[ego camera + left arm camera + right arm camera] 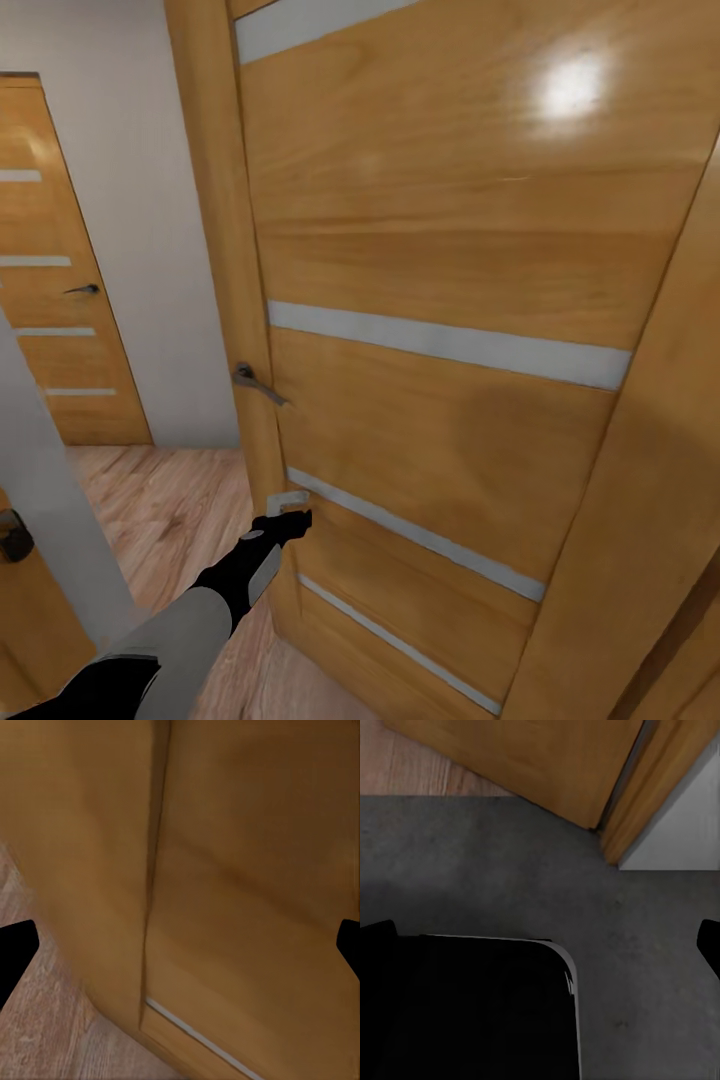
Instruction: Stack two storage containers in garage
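Note:
The storage containers are out of view. A wood-panelled door [450, 250] with pale horizontal strips stands right in front of me. My left gripper [290, 512] reaches out low, at the door's free edge and well below its metal lever handle [258, 383]. It is open and holds nothing; in the left wrist view its black fingertips [15, 952] sit far apart with the door edge [154, 907] between them. My right gripper [540, 945] hangs open and empty over the dark grey concrete floor [510, 870].
A second, similar door [50, 280] stands at the back left beside a pale wall [150, 200]. Light wood plank flooring [170, 500] runs beyond the threshold. A grey wall edge [50, 520] is close on my left. My black base [465, 1012] sits under the right gripper.

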### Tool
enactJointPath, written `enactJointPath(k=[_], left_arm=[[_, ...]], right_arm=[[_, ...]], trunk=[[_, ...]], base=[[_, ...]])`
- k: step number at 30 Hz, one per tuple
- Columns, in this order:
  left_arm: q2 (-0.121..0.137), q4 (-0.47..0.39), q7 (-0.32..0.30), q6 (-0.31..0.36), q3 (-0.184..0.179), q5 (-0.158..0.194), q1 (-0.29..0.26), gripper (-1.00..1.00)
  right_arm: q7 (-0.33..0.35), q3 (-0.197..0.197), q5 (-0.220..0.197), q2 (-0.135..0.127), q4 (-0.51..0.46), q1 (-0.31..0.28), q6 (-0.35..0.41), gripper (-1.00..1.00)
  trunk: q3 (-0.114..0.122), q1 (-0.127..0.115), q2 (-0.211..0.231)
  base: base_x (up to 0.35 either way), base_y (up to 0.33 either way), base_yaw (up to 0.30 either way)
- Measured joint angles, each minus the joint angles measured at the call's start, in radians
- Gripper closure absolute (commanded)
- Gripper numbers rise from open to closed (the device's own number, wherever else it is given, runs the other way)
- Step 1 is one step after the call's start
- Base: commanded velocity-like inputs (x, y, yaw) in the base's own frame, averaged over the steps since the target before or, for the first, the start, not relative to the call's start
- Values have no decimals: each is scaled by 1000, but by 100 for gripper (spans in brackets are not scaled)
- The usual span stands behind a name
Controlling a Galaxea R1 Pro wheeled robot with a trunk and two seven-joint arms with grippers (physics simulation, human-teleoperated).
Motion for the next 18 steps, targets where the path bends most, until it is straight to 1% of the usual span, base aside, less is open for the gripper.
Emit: enactJointPath(k=[8,18], left_arm=[[0,0,0,0,1,0,0,-100],[-1,-1,2,0,4,-4,0,-100]], right_arm=[[0,0,0,0,0,0,0,-100],[0,-1,0,0,0,0,1,-100]], trunk=[[0,0,0],[0,1,0]], base=[[305,0,0],[25,0,0]])
